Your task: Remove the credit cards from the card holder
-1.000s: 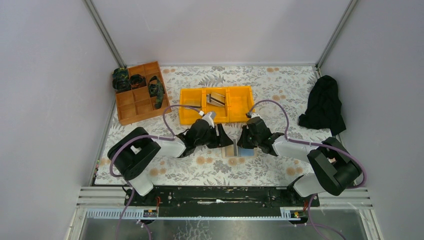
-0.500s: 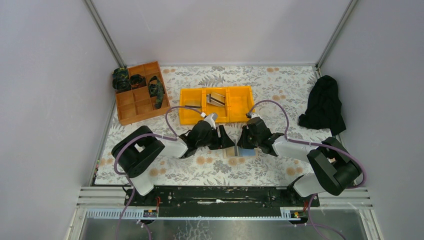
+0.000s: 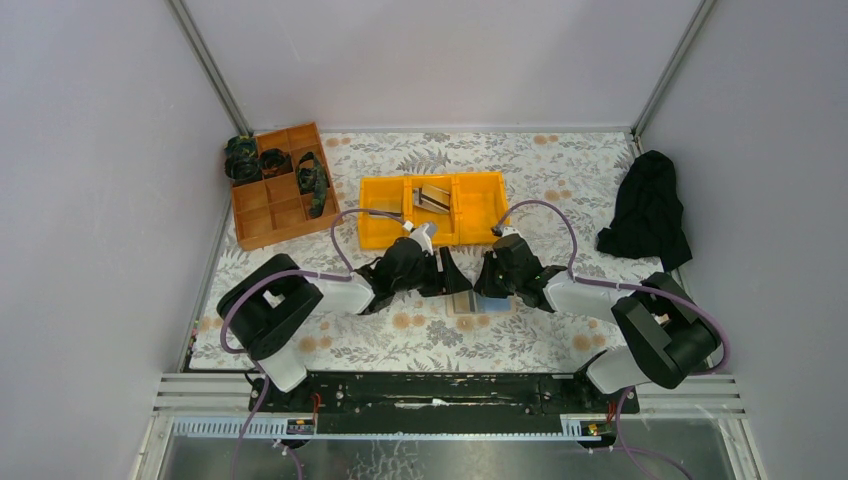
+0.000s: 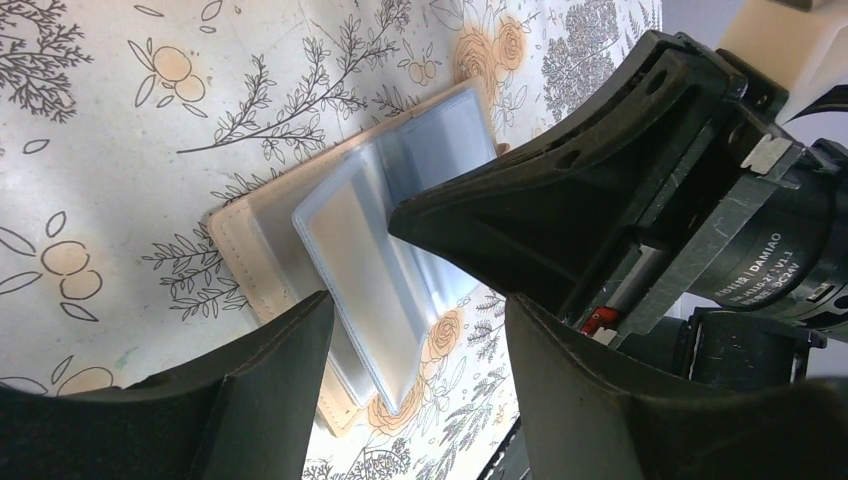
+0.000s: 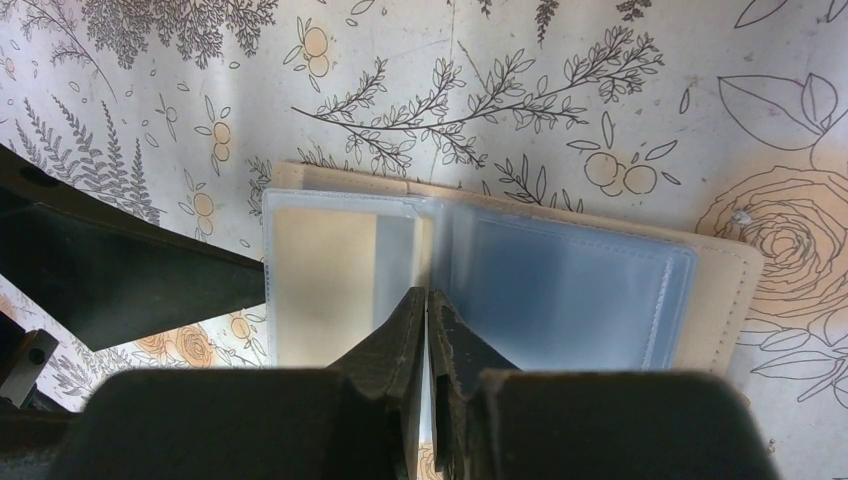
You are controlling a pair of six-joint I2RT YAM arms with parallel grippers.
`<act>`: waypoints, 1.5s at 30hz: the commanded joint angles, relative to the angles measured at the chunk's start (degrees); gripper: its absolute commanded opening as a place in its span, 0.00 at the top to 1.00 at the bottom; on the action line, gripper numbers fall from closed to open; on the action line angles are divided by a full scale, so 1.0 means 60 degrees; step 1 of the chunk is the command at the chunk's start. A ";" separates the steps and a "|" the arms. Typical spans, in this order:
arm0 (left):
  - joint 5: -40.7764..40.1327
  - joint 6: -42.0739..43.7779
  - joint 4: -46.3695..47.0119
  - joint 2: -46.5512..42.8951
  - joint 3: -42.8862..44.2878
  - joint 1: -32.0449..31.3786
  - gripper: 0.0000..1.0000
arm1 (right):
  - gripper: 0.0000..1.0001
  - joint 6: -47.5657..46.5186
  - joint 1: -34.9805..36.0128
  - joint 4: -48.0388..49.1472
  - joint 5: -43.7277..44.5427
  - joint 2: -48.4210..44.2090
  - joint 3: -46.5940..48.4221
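Pinching a translucent plastic leaf [image 4: 350,280] of the card holder [image 3: 465,304], the right gripper [image 5: 428,300] has its two fingers almost together. The leaf's thin edge is caught between them and raised off the opened wallet. The tan holder lies flat and spread open on the flower-patterned table [image 3: 560,170], near the middle, at 6 o'clock from the yellow bin [image 3: 380,215] and just short of it.

From the right wrist, the holder's pale blue-grey sleeves fan out to either side of the closed fingertips. The 3 o'clock sleeve looks blue and clouded. Through the 9 o'clock sleeve a tan face and a silvery-grey strip show, credit cards [image 5: 320,290] inside the plastic.

The left gripper [image 3: 452,283] sits at 9 o'clock from the holder with its jaws spread wide, gripping nothing. Its own camera sees the holder's tan cover [image 4: 245,250] and the lifted leaf framed between its two dark fingers [image 4: 270,400]. Whether either finger touches the holder cannot be told. The right gripper's black body fills that view at 2 o'clock.

More silvery-grey and dark cards [image 3: 432,197] lie in the bin's middle compartment. An orange-brown tray [image 3: 270,215] sits at 10 o'clock on the table, with dark bundles [image 3: 243,158] in its far compartments. A black cloth [image 3: 648,210] is heaped at 3 o'clock, against the wall.
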 commanded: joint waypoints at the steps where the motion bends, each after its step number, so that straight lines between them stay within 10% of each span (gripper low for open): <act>1: 0.0238 0.0125 0.0225 -0.0055 0.0232 -0.0082 0.29 | 0.89 0.0029 0.0085 0.0175 -0.0081 0.0147 -0.0014; 24: 0.0758 0.0220 0.0259 0.0150 0.0970 -0.0094 0.29 | 0.89 -0.0070 0.0072 -0.0353 0.0399 -0.0904 -0.0021; 45: 0.0870 0.0105 0.0422 0.0802 0.1329 -0.0172 0.29 | 0.61 -0.0226 0.0070 -0.0836 -0.0446 -0.2843 -0.0275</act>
